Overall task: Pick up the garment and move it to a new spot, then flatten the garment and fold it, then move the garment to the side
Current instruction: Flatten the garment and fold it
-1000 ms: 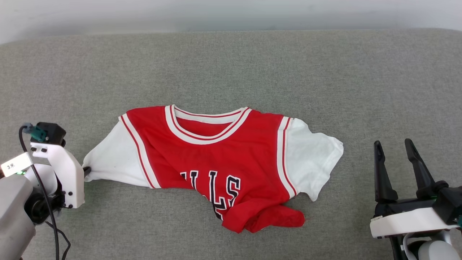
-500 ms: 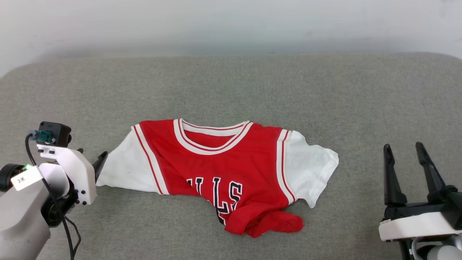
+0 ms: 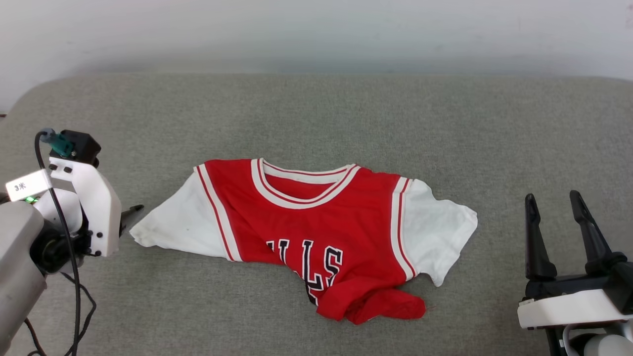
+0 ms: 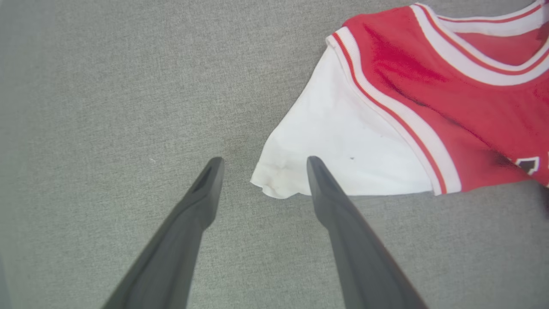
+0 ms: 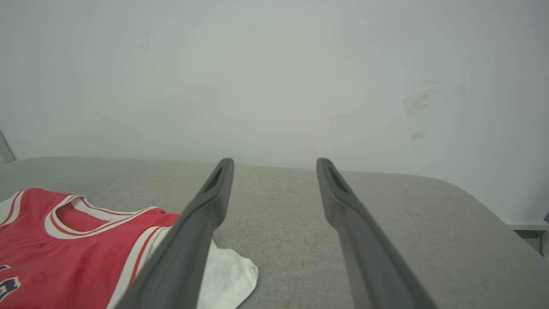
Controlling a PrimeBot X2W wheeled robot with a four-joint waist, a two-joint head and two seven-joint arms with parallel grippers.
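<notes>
Just now the left gripper (image 4: 264, 165) has let go: a second ago its fingers were clenched on the tip of the white left sleeve (image 3: 173, 225), drawing it out toward the left edge of the head view, and now they stand spread with nothing between them. In the left wrist view the sleeve's corner lies flat on the grey cushion (image 3: 316, 113) just at the fingertips. The head view itself has shifted and takes in more of the pale wall (image 3: 316, 29) along the top, so the camera has moved and no slide of the cloth should be read from that. The garment (image 3: 316, 222) lies chest-up at the centre of the head view. The right gripper (image 3: 552, 198) waits at the lower right, fingers released and empty, well apart from the garment. I judge the flattening is only begun. That sleeve is laid out, but the red hem (image 3: 376, 304) is bunched in a roll at the lower middle and the right sleeve (image 3: 440, 232) is rumpled, so folding is not yet due. The black lettering (image 3: 306, 257) is cut off by the roll, and no number can be made out. Whether the nearer left finger touches the sleeve, I cannot tell.
</notes>
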